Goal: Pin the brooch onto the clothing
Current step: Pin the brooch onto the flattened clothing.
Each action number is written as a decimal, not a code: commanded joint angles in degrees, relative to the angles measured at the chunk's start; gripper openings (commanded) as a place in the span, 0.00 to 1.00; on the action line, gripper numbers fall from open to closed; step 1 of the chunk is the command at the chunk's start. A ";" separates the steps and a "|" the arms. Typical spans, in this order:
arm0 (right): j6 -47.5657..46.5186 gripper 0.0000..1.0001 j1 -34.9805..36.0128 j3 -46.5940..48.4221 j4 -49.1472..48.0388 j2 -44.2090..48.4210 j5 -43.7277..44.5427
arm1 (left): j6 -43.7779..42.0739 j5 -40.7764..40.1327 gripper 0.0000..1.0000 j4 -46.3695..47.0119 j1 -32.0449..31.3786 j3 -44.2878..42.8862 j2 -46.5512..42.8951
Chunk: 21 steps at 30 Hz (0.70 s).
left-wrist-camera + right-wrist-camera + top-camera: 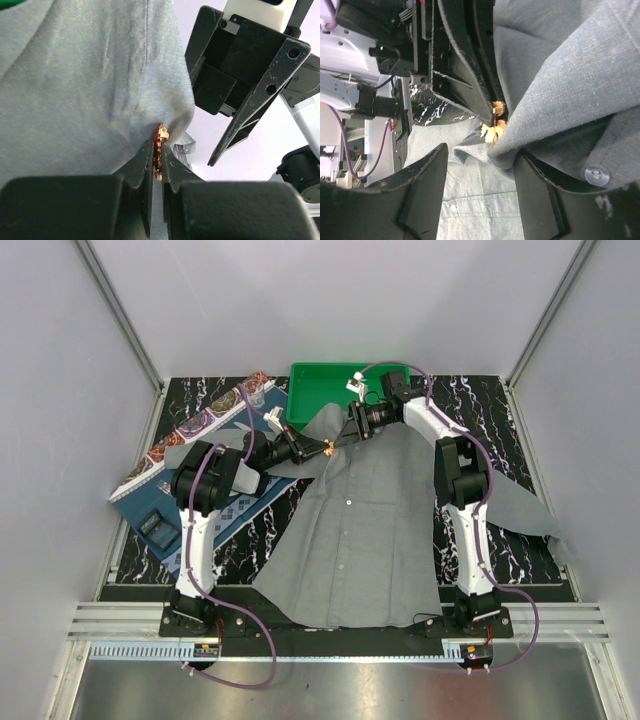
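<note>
Brooch: the small red-orange brooch sits at the middle of the left wrist view, pressed against a raised fold of the grey shirt. In the top view it is a glint just above centre, by the collar end.
Left gripper: the left gripper has its jaws drawn narrow onto the brooch, whose tip pokes out toward the cloth.
Right gripper: the right gripper has its jaws standing apart around the shirt fold. There is a clear gap on the left side; on the right side the cloth drapes over the finger, so I judge nothing is pinched.
Shirt: spread over the table centre, its upper edge lifted toward the green tray. A pale button shows at the lower right of the right wrist view.
Handling, brooch: probably light, rigid and slick, so it could twist in the jaws. It is best held by its flat faces, leaving the pin side free.
Handling, shirt: soft and limp, so it will give under the pin. It likely needs pinching just beside the brooch to keep the fold taut.
Unclear: whether the pin has pierced the cloth cannot be told.
</note>
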State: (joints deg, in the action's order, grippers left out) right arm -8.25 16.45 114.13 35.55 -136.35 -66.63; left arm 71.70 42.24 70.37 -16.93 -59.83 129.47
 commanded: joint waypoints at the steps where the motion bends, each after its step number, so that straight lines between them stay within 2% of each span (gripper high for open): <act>1: 0.87 0.65 -0.27 3.82 0.31 -0.31 3.08 | 0.98 -0.14 0.00 19.10 -0.30 0.07 -1.59; 4: 1.31 0.77 -0.36 4.70 0.40 -0.93 3.61 | 1.42 0.47 0.00 19.81 -0.30 -0.20 -1.85; 7: 1.57 0.77 -0.45 5.58 0.40 -1.37 2.83 | 1.86 0.74 0.00 20.51 -0.30 -0.28 -2.03; 11: 0.69 0.64 -0.45 6.99 1.36 -2.16 0.54 | 2.39 0.65 0.00 21.30 -0.39 -0.37 -1.85; 15: -2.73 0.62 -0.36 7.78 5.14 -3.56 0.89 | 3.00 1.27 0.00 22.44 -0.74 -1.16 -1.76; 21: -7.30 0.50 -0.45 8.04 8.39 -4.01 -1.13 | 3.18 1.18 0.00 23.06 -0.74 -0.90 -1.77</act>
State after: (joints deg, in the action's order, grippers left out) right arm -11.77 16.34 119.90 41.08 -139.94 -65.14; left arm 74.06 42.72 70.35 -17.34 -59.86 129.47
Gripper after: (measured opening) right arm 0.523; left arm 0.084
